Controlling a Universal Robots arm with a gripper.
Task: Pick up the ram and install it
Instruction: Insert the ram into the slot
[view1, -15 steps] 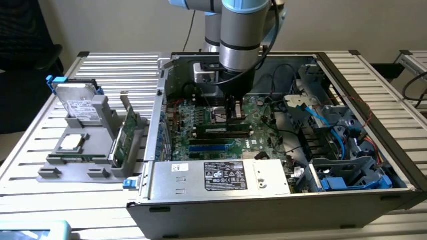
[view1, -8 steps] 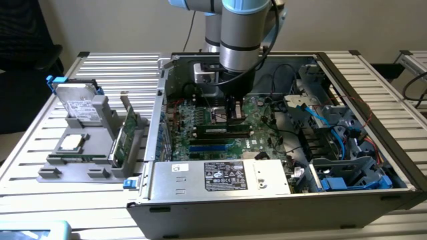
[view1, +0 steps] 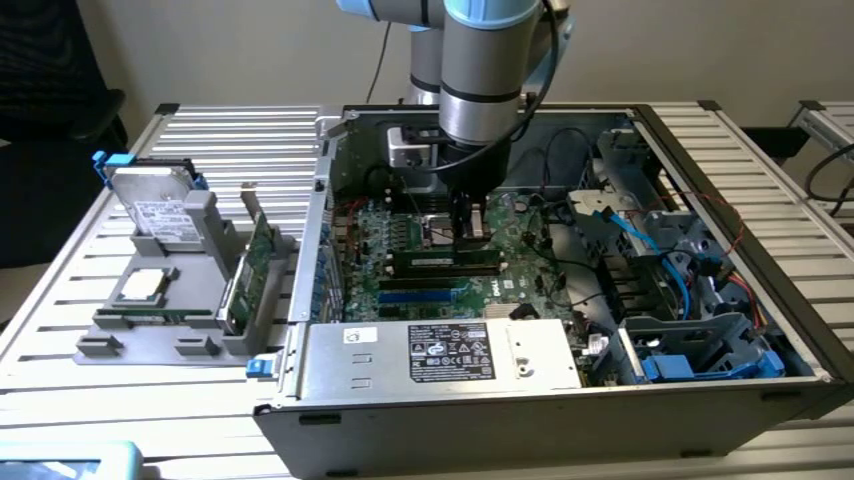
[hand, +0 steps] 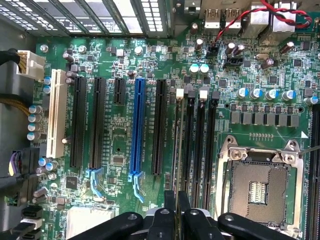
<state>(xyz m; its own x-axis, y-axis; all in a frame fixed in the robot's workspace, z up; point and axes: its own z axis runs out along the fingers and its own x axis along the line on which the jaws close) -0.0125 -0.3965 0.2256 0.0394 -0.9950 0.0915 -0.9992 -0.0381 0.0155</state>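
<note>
1. Green fibreglass, thin and stiff, with black chips: the ram (view1: 447, 262) stands on edge over the memory slot farthest from the CPU socket (hand: 257, 187), near the middle of the motherboard (hand: 120, 145).
2. The black gripper (hand: 177, 197) has its fingers pressed close together, pinching the ram's upper edge.
3. If the stick sits skewed or its notch misses the slot's key, pressing could jam or flex the board.
4. The white plastic latches (hand: 180, 92) look small and brittle, and a closed one would block seating.
5. A sideways slip risks the bare metal socket close beside the slots.

Edge-on ram (hand: 177, 145), near end hidden inside the tool (hand: 176, 196), arm (view1: 487, 60) cut off at the exterior view's top
</note>
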